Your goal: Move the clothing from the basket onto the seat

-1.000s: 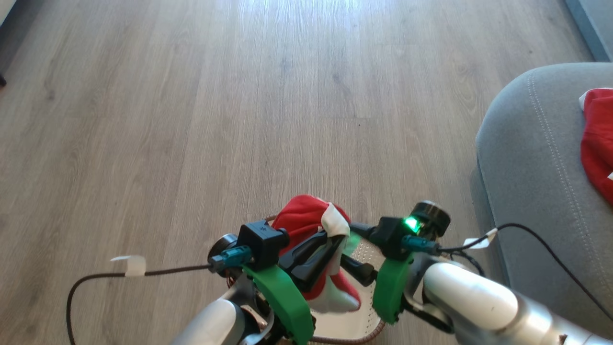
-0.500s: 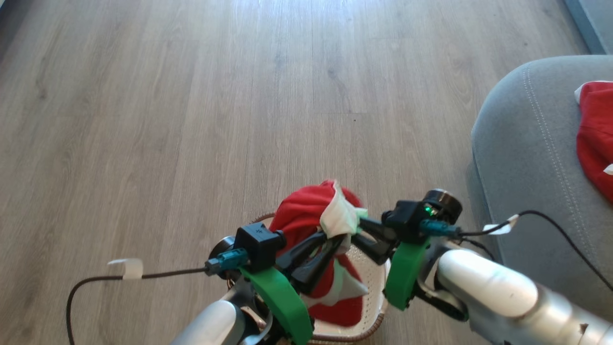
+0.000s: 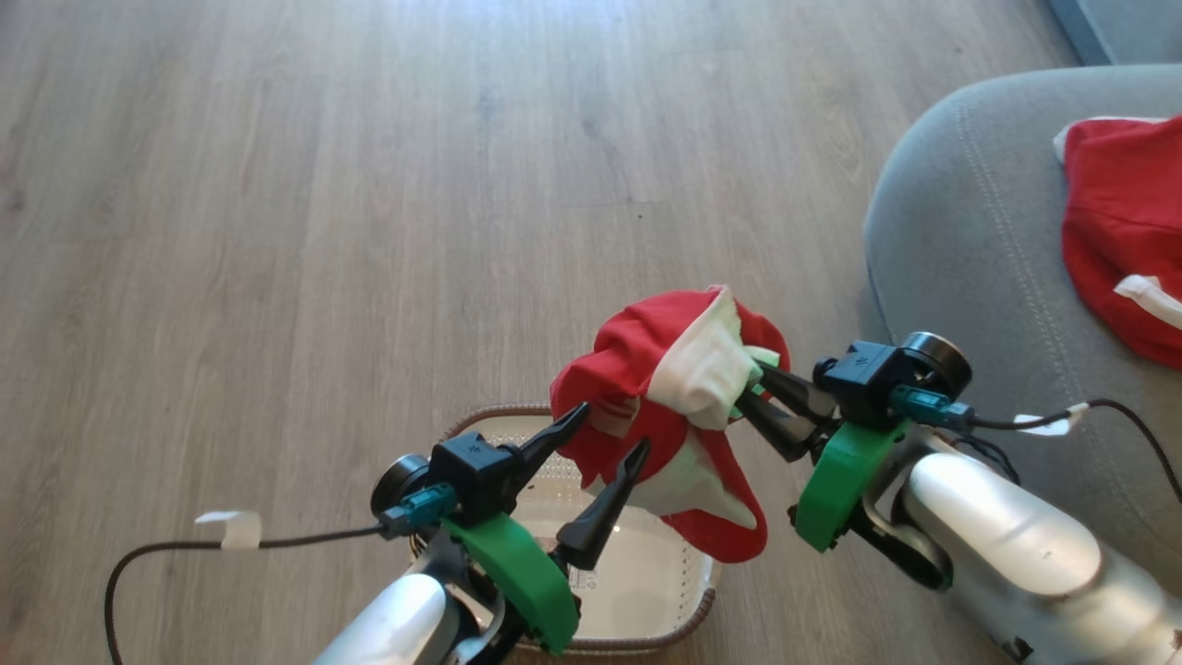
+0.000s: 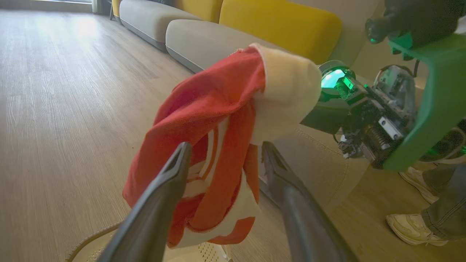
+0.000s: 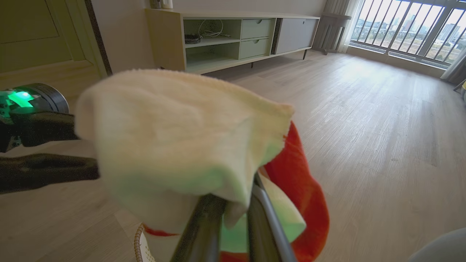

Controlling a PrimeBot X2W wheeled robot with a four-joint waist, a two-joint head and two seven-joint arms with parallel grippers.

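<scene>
Open wooden floor [image 3: 369, 185] ahead of the right gripper [image 3: 753, 402]. The grey seat [image 3: 970, 231] rises near its right; basket [image 3: 646, 600] and left gripper [image 3: 611, 429] crowd its left.

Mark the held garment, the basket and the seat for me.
held garment [image 3: 637, 360], head view, red upper fold.
basket [image 3: 499, 409], head view, far rim.
seat [image 3: 960, 231], head view, bare grey corner.

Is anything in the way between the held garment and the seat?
Nothing visible does. The garment hangs from the right hand over the basket. Only floor separates it from the seat. A second garment lies farther in on the seat, away from the near edge.
</scene>
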